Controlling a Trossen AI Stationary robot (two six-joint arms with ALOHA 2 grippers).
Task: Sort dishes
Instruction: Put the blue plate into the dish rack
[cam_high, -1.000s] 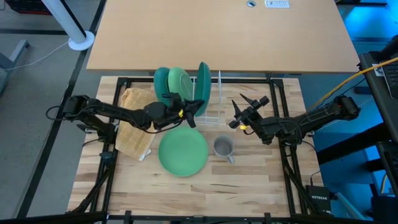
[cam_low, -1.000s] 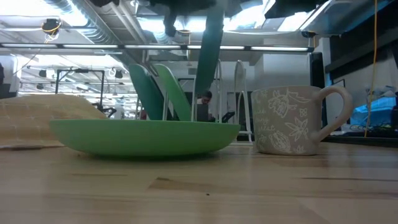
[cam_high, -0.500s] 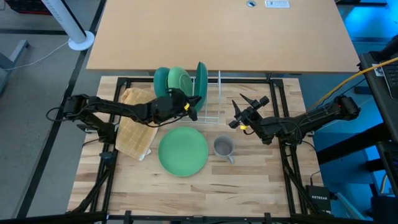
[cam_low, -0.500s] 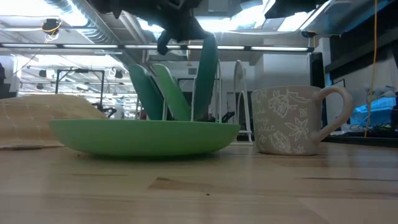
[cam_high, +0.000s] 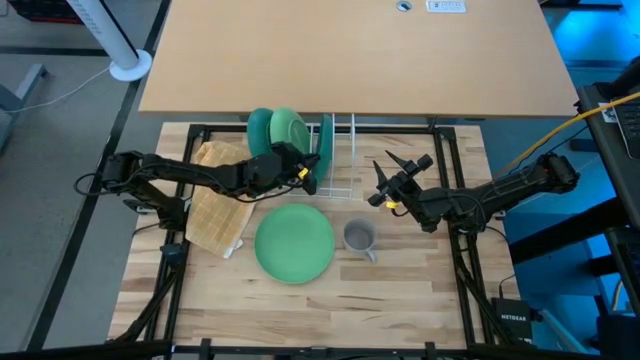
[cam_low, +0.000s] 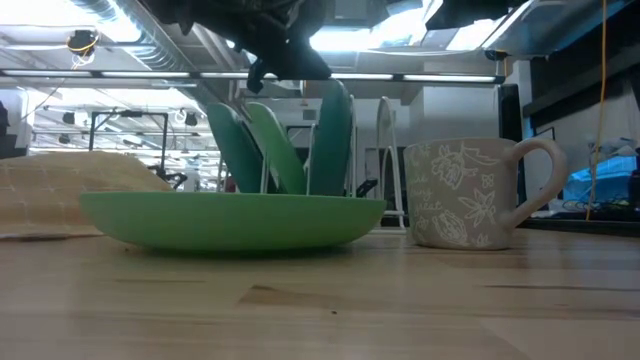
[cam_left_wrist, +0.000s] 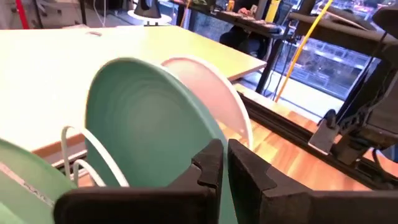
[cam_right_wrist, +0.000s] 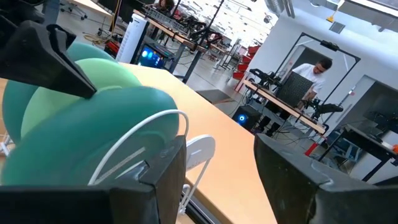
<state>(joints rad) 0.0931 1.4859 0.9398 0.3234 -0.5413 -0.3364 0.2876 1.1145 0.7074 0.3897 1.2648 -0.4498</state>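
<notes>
Butcher-block tabletop (cam_high: 400, 300) under both arms: three plates stand on edge in the white wire rack (cam_high: 340, 160), a fourth, a light green plate (cam_high: 294, 243), lies flat in front, with one grey mug (cam_high: 359, 237) just beside it and one tan waffle cloth (cam_high: 215, 195) off to its other side. Left gripper (cam_high: 305, 176) sits pinched on the teal plate (cam_high: 326, 145) slotted upright in the rack. Right gripper (cam_high: 395, 170) hovers spread wide and empty-handed behind the mug.
</notes>
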